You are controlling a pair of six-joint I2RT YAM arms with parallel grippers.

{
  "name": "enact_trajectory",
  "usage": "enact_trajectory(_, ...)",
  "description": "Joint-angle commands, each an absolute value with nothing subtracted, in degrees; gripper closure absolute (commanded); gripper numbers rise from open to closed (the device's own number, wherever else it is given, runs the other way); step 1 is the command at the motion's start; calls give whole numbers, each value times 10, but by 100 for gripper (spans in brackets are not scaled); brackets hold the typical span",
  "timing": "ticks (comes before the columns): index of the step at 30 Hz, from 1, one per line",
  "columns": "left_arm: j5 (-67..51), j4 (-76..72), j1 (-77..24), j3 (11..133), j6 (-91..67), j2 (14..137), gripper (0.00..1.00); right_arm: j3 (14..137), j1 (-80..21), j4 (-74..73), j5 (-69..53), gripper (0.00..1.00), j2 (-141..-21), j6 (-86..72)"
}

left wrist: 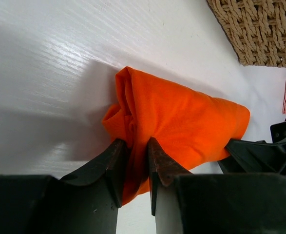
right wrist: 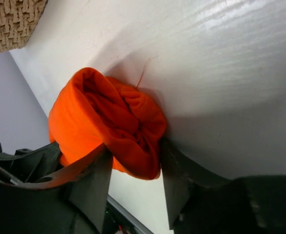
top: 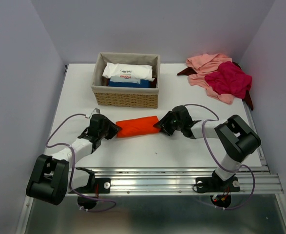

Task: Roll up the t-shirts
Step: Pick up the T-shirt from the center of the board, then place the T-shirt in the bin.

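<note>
Rolled bright orange cloth t-shirt (top: 138, 126) lies on the white bench (top: 181, 151). The left gripper (left wrist: 133, 156) pinches one end and the right gripper (right wrist: 135, 170) is closing on the other, evidently so the roll cannot unwind.

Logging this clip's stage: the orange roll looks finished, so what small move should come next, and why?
Probably raise both pincers together to lift the orange t-shirt off the table. It is already rolled, the left pincer pinches one end, the right pincer is closing on the other, and the wicker basket behind holds white and blue items.
</note>
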State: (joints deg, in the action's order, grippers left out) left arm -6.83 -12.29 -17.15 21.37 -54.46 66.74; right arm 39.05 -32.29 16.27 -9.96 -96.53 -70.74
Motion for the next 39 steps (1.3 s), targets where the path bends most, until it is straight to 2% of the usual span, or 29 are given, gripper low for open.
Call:
enact_trajectory(1,-69,-124,-170,242,-524,670,100,415,-322,129,-50,64,-999,-674)
enact_trajectory(3,-73,-121,-170,244,-521,670,100,424,-322,129,-55,79,-1004,-668)
enact_trajectory(4,-74,-118,-170,248,-518,670,100,433,-322,125,-53,95,-1000,-664)
enact_trajectory(5,-75,-113,-170,256,-515,669,100,435,-322,123,-52,99,-995,-657)
enact_trajectory(14,-99,-1,-170,335,-458,616,100,449,-322,34,-33,99,-861,-588)
enact_trajectory(23,-93,136,-169,498,-402,606,100,525,-327,-80,-12,99,-733,-548)
enact_trajectory(26,-85,168,-169,589,-379,628,100,565,-327,-98,-3,99,-709,-531)
enact_trajectory(32,-42,221,-150,779,-321,716,100,679,-327,-112,14,99,-749,-477)
enact_trajectory(39,-46,230,-92,951,-265,820,100,834,-327,-102,18,99,-876,-419)
